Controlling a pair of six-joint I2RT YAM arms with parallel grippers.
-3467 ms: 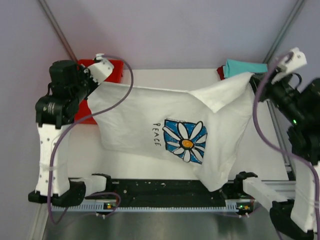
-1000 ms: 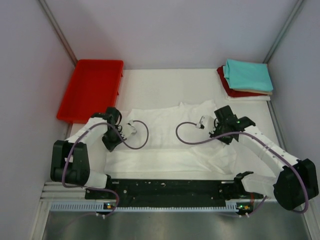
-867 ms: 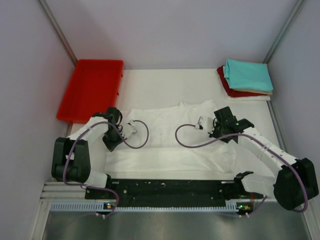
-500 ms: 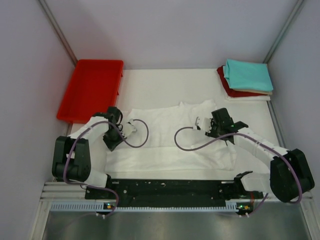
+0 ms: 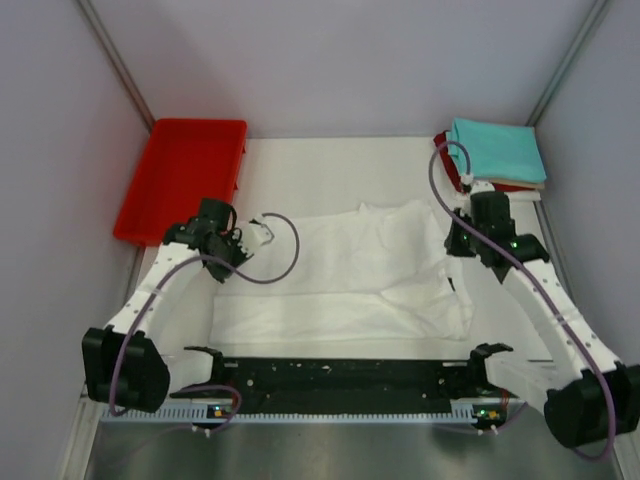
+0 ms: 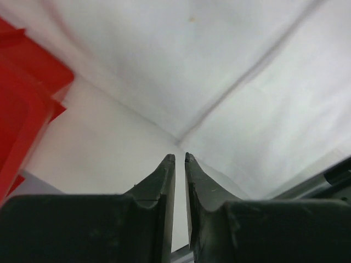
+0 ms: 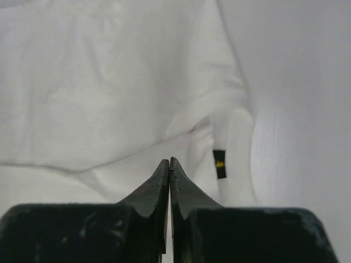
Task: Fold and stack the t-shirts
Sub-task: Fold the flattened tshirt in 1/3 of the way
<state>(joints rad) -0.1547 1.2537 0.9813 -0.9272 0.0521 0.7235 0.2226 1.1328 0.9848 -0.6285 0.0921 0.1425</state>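
The white t-shirt (image 5: pixel 335 275) lies spread on the table with its print hidden. Its small dark label (image 7: pixel 219 163) shows near its right edge. My left gripper (image 5: pixel 222 243) hovers over the shirt's left edge. In the left wrist view its fingers (image 6: pixel 178 158) are closed to a thin gap with nothing between them. My right gripper (image 5: pixel 460 242) hovers over the shirt's right side. In the right wrist view it (image 7: pixel 169 160) is shut and empty above the cloth (image 7: pixel 109 87). Folded teal (image 5: pixel 495 150), cream (image 5: pixel 505 185) and dark red (image 5: pixel 443 152) shirts are stacked at the back right.
A red plastic tray (image 5: pixel 180 180) stands at the back left; its corner shows in the left wrist view (image 6: pixel 22 109). Bare white table (image 5: pixel 330 170) lies behind the shirt. The black base rail (image 5: pixel 340 380) runs along the near edge. Walls close in on both sides.
The shirt, held up in the air before, now lies flat. Both grippers have let go and are now lower and closer together than when they held it up.
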